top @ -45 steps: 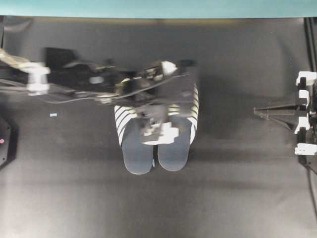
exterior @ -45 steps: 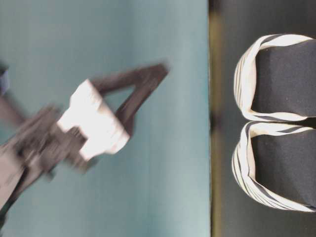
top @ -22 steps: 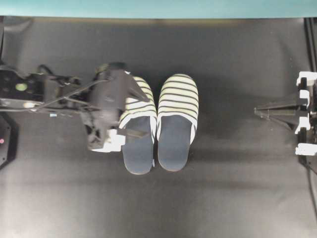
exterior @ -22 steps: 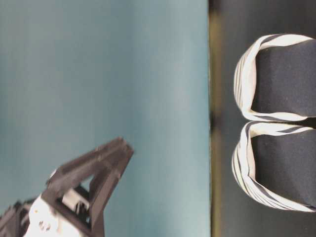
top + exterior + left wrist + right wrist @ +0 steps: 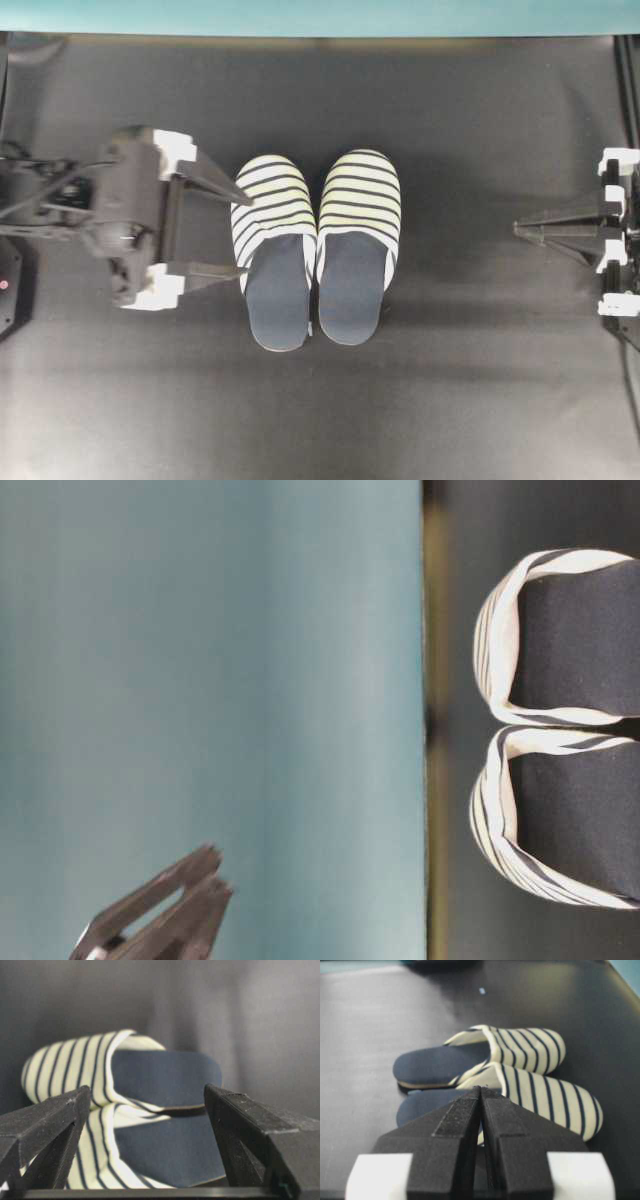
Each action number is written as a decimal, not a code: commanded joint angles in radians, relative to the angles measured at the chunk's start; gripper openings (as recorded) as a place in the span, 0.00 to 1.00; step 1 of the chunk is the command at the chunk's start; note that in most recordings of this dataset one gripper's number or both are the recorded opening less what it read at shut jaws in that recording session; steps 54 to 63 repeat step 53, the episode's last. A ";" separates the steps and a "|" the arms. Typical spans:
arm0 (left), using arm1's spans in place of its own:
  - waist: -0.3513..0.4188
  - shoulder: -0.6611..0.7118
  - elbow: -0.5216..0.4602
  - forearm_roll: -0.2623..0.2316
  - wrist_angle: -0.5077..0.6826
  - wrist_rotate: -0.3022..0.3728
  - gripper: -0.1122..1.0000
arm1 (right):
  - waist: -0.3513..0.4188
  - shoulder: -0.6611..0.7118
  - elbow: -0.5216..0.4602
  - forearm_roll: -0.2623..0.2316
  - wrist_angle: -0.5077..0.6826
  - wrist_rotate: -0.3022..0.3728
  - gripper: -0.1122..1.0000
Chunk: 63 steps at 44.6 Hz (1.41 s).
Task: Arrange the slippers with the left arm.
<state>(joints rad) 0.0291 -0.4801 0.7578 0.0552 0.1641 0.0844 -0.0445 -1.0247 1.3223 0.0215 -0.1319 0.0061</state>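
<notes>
Slippers [image 5: 315,262] sitting side by side mid-mat, touching, toes pointing at the teal wall [image 5: 320,15]. Left gripper [image 5: 243,228] hanging just left of the pair, fingers spread wide, gripping nothing. Right gripper [image 5: 518,228] sitting well off to the right, fingers pressed together, empty.

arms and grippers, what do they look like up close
Both are black. The left gripper has long triangular lattice fingers on a block with white corners, with thin cables running along the arm behind it. The right gripper is a black pointed wedge with white brackets at its base.
</notes>
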 commanded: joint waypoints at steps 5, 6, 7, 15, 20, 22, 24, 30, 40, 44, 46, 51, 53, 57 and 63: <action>-0.003 -0.084 0.031 0.002 -0.034 -0.003 0.89 | 0.008 0.000 -0.002 0.003 -0.011 0.008 0.10; -0.002 -0.091 0.035 0.002 -0.034 -0.003 0.89 | 0.008 -0.002 0.000 0.003 -0.009 0.008 0.10; -0.003 -0.097 0.040 0.002 -0.035 -0.003 0.89 | 0.009 -0.003 0.000 0.003 -0.009 0.008 0.10; -0.003 -0.124 0.074 0.002 -0.057 -0.003 0.89 | 0.008 -0.021 0.000 0.003 -0.009 0.008 0.10; -0.002 -0.135 0.092 0.002 -0.061 -0.003 0.89 | 0.008 -0.034 0.000 0.003 -0.011 0.008 0.10; -0.003 -0.141 0.098 0.002 -0.061 -0.003 0.89 | 0.009 -0.037 0.002 0.003 -0.009 0.008 0.10; -0.003 -0.155 0.107 0.002 -0.061 -0.003 0.89 | 0.009 -0.041 0.000 0.003 -0.009 0.008 0.10; -0.003 -0.195 0.127 0.002 -0.081 -0.008 0.89 | 0.011 -0.051 0.000 0.003 -0.009 0.008 0.10; 0.000 -0.258 0.163 0.002 -0.161 -0.069 0.89 | 0.011 -0.051 0.008 0.003 -0.009 0.008 0.10; 0.000 -0.272 0.183 0.002 -0.170 -0.101 0.89 | 0.011 -0.051 0.012 0.003 -0.009 0.008 0.10; 0.000 -0.278 0.193 0.002 -0.172 -0.120 0.89 | 0.011 -0.051 0.015 0.003 -0.009 0.008 0.10; -0.002 -0.293 0.216 0.002 -0.178 -0.140 0.89 | 0.011 -0.052 0.021 0.003 -0.009 0.008 0.10; -0.003 -0.301 0.225 0.002 -0.186 -0.140 0.89 | 0.011 -0.054 0.025 0.003 -0.009 0.008 0.10; -0.003 -0.301 0.225 0.002 -0.186 -0.140 0.89 | 0.011 -0.054 0.025 0.003 -0.009 0.008 0.10; -0.003 -0.301 0.225 0.002 -0.186 -0.140 0.89 | 0.011 -0.054 0.025 0.003 -0.009 0.008 0.10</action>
